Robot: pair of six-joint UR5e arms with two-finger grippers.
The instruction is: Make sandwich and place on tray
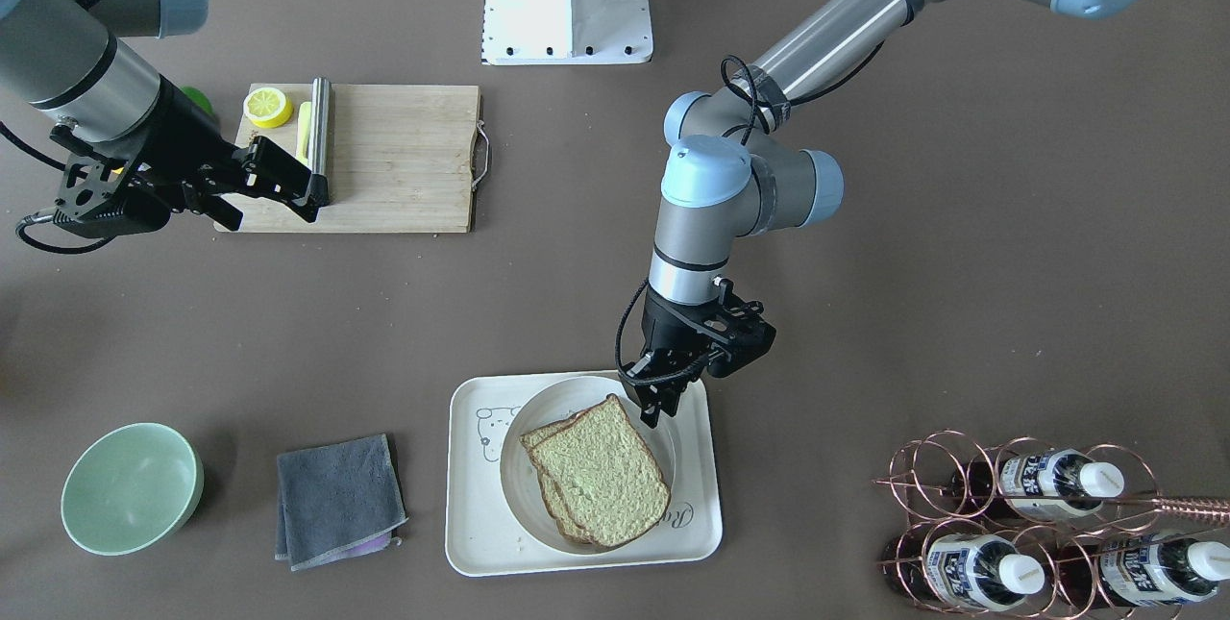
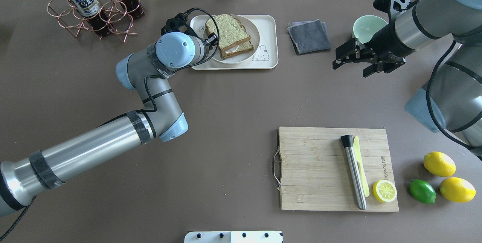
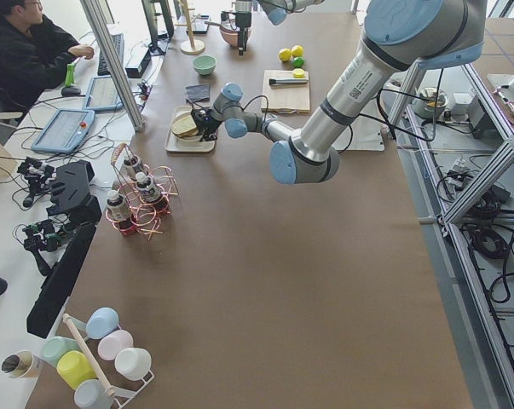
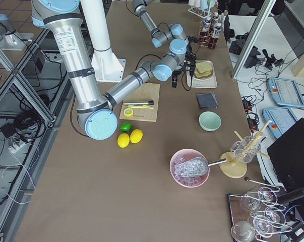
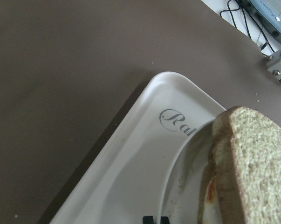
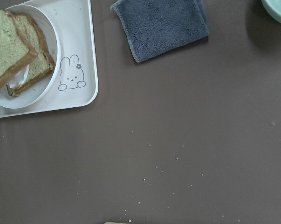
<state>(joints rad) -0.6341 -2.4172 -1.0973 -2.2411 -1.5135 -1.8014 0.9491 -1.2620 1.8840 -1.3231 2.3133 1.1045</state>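
**Sandwich built and resting on the tray**

Two bread slices lie stacked with white egg between them, on a round plate inside the tray. The left end effector hovers at the plate's rim, jaws nearly together, apparently empty. The right end effector hangs spread wide above the desk. Judging by this, only withdrawal remains.
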